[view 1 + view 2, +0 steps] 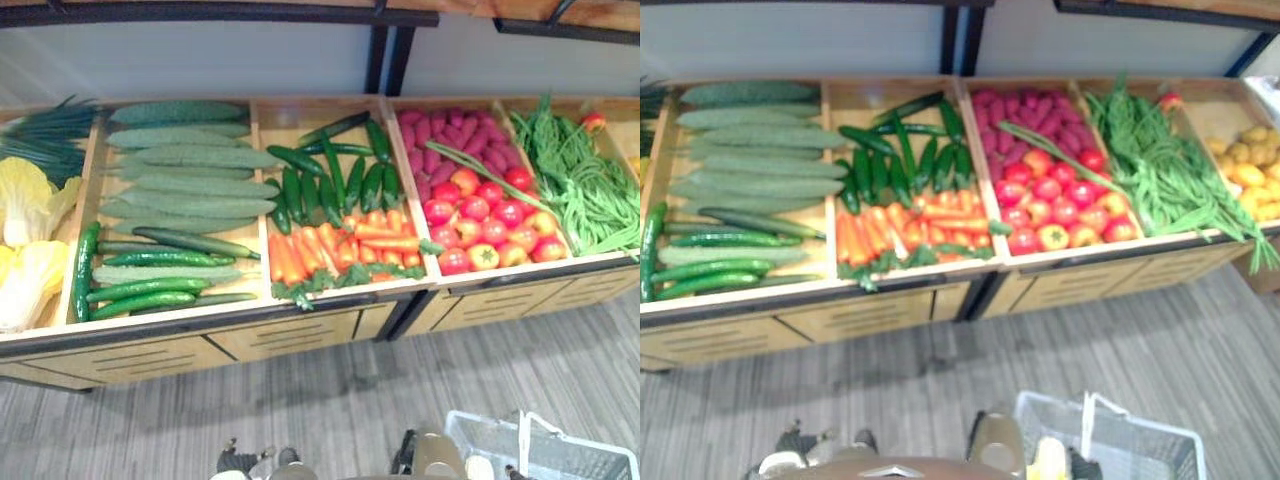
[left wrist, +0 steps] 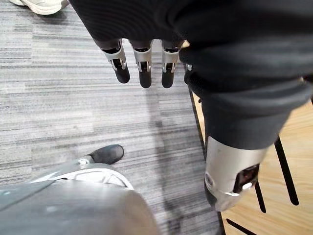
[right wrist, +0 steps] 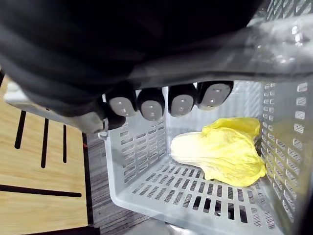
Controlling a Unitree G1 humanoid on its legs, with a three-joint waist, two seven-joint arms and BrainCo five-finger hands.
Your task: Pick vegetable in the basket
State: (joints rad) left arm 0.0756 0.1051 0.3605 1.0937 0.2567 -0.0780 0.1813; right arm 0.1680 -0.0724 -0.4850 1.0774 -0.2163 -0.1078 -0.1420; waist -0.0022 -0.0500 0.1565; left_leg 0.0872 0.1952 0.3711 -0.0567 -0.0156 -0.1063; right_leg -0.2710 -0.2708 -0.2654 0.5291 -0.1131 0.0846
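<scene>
Nearest the lens: right hand (image 3: 150,104), above the pale slatted basket (image 3: 146,147). On the basket floor: one yellow-white napa cabbage (image 3: 220,152), lying on its side.

Risks, as judged from here:
- Expect the basket to swing on its handle during any reach towards the display bench (image 1: 280,335). Guard against the cabbage sliding and the basket striking the bench front.
- Expect rolling among the heaped tomatoes (image 1: 480,215) or the dark cucumbers (image 1: 330,185) if pulled from under neighbours.
- Allow for the standoff: bench well apart from both hands.

Right hand: fingers curled tight, side by side, apparently round the basket handle (image 1: 522,430). Confirm the hold before moving.

Left hand (image 2: 143,61): fingers straight and relaxed, hanging above the grey floor (image 2: 58,98). Touches nothing, holds nothing.
</scene>
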